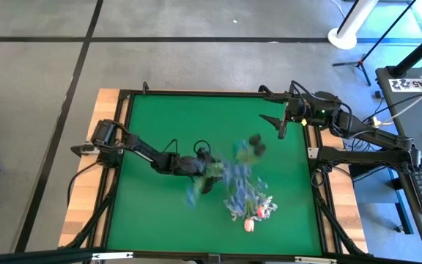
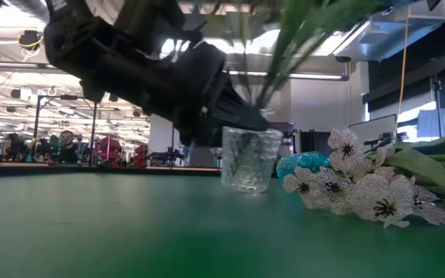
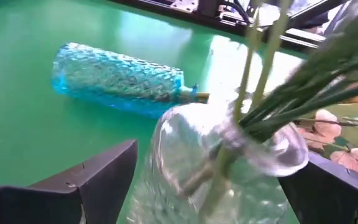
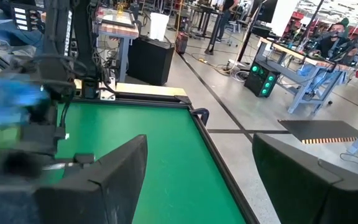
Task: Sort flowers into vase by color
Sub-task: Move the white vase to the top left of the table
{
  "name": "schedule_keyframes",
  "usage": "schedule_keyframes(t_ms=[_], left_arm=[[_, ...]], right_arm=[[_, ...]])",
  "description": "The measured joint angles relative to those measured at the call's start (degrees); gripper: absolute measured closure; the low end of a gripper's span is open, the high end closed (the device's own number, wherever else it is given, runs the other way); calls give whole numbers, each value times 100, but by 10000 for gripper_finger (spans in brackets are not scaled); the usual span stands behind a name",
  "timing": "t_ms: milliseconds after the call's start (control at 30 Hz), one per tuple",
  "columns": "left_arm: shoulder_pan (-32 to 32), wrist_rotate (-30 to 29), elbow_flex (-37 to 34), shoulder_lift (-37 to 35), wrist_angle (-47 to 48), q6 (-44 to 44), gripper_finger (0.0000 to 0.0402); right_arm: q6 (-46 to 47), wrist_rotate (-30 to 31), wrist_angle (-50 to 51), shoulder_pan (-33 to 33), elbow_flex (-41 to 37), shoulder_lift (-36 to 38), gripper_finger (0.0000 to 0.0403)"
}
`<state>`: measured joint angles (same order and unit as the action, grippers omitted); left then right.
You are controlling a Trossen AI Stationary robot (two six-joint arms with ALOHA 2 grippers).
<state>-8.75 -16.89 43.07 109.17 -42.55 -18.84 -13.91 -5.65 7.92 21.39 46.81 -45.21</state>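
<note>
Fingers of left hand (image 3: 210,180) spread wide around clear vase (image 3: 216,162).

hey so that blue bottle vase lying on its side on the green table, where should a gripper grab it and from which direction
Probably across the wide textured body of the blue vase, coming down from above. It lies flat on the green table, so its round sides are exposed and its narrow neck sits low, close to the clear vase holding stems. The left gripper has its fingers open around that clear vase; the right gripper waits open by the table's far right corner.
</note>
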Motion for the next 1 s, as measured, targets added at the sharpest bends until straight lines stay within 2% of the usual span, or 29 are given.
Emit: schedule_keyframes(t_ms=[200,667,1000], left_arm=[[15,-68,355,326,-45,70,62],[224,-124,350,312,-93,-371,155],[474,-373,350,312,-8,-351,159]], right_arm=[[2,0,89,0,0,2,114],[15,0,263,0,0,2,114],[17,0,273,0,0,2,114]])
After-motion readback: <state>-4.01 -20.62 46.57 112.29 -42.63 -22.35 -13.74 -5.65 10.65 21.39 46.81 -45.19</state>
